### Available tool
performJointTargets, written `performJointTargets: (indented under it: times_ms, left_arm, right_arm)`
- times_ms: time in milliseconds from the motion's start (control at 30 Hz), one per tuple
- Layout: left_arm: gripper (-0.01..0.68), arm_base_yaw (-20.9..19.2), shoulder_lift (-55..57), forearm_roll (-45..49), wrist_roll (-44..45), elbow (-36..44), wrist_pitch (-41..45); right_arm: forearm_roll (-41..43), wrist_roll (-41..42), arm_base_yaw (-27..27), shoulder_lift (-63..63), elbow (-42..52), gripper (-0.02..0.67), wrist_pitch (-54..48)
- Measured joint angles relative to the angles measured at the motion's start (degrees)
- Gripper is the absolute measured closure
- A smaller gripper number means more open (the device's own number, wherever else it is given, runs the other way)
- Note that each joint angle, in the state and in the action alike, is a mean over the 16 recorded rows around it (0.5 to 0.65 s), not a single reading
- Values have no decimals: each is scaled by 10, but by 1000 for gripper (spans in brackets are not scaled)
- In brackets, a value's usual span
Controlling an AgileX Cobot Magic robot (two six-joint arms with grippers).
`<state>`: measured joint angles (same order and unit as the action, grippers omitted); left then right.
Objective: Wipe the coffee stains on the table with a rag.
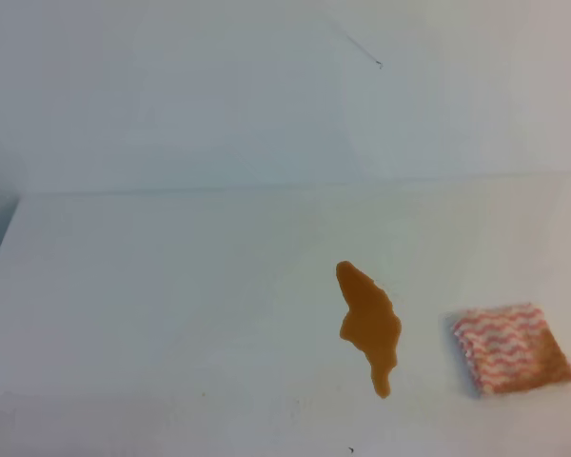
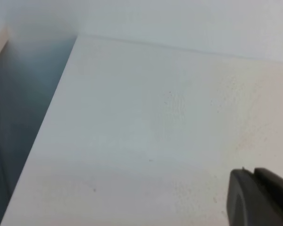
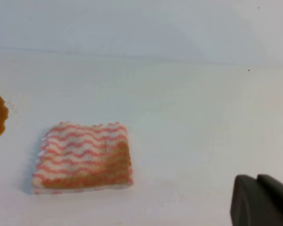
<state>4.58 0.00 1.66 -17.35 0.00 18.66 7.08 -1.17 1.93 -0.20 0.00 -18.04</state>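
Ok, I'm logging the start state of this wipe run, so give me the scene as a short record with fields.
surface: white table
spill: coffee stains, one amber-brown blotch with a tapering tail, not yet wiped
cloth: rag, folded, pink and white wavy stripes, brown along one edge, lying flat to the right of the blotch, apart from it
left gripper: only a dark tip shows, over bare table, holding nothing
right gripper: shut, empty, off to the right of the rag, not touching it

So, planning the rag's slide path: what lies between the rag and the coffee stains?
Nothing: in the exterior high view only bare white table separates the rag from the coffee stains.
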Motion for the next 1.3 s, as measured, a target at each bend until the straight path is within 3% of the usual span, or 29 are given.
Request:
performJointTargets:
  times_ms: [1300]
  left_arm:
    - [673, 0, -9, 0, 0, 14, -5]
  right_arm:
    - [0, 0, 0, 0, 0, 653, 0]
